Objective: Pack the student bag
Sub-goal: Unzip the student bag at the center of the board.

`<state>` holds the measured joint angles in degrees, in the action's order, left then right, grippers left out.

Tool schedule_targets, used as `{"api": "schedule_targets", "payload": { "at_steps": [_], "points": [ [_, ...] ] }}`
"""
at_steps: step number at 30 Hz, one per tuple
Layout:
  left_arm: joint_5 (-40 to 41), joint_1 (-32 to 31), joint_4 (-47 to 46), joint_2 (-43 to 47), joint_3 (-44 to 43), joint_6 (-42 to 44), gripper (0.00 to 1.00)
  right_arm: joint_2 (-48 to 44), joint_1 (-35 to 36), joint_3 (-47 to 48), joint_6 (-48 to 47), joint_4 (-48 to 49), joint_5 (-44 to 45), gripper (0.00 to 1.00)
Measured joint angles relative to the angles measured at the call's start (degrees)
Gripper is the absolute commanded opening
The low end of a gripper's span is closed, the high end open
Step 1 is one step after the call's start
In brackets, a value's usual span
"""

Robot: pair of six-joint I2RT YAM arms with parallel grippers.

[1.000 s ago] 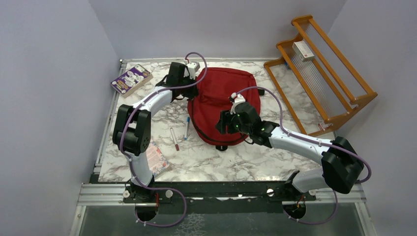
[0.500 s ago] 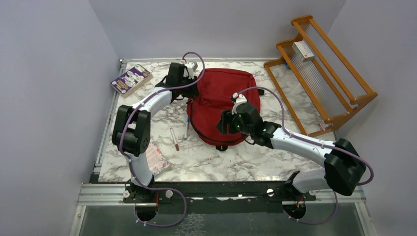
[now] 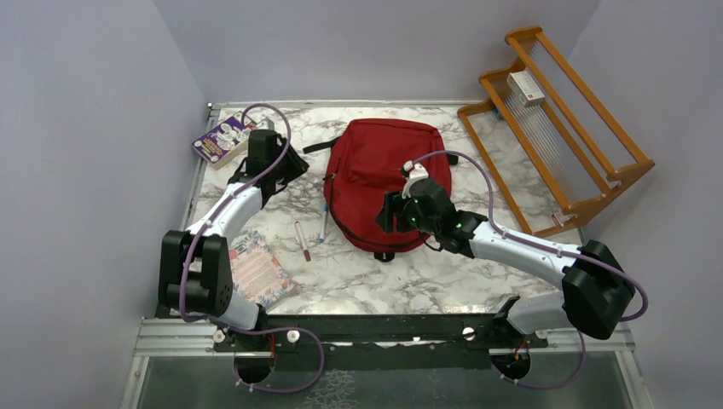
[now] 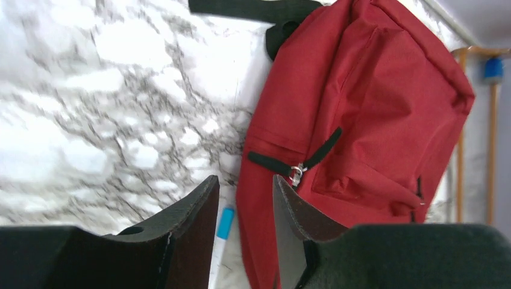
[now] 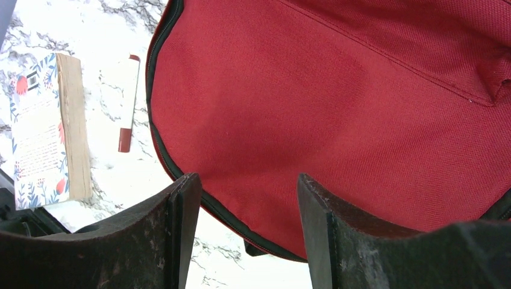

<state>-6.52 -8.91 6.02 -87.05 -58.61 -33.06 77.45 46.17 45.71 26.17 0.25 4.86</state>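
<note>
The marble desk point(image 3: 384, 277) carries the student bag point(image 3: 375, 162), a red backpack lying flat against the middle of the far edge. A wooden rack point(image 3: 558, 128) leans at the desk's right edge. The right gripper point(image 5: 247, 180) hangs over the bag's near end, jaws spread and empty. The left gripper point(image 4: 244, 186) hovers left of the bag, jaws apart and holding nothing. A purple book point(image 3: 223, 138) lies in the far-left corner and a floral book point(image 3: 264, 277) near the near-left corner. A red-capped marker point(image 3: 302, 240) and a blue pen point(image 3: 324, 223) lie just left of the bag.
</note>
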Motion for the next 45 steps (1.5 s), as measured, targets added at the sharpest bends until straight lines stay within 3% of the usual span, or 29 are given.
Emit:
{"api": "schedule_targets", "payload": {
  "at_steps": [12,18,30,45],
  "points": [
    [-0.50,-0.48,-6.38,-0.02,9.44,-32.81,0.47,-1.25,0.00,-0.22,0.74,-0.09,0.00,0.65],
    [-2.51,-0.50,-15.37,-4.76,10.29,-41.59,0.47,-2.03,0.00,-0.26,1.09,-0.09,-0.02,0.65],
    [-5.38,-2.32,-20.68,-10.16,10.29,-47.69,0.48,-2.16,0.00,-0.33,1.40,-0.52,-0.02,0.65],
    [-5.46,-2.47,-22.69,-15.34,8.96,-48.30,0.49,-2.16,0.00,-0.35,1.44,-1.79,0.00,0.65]
  ]
}}
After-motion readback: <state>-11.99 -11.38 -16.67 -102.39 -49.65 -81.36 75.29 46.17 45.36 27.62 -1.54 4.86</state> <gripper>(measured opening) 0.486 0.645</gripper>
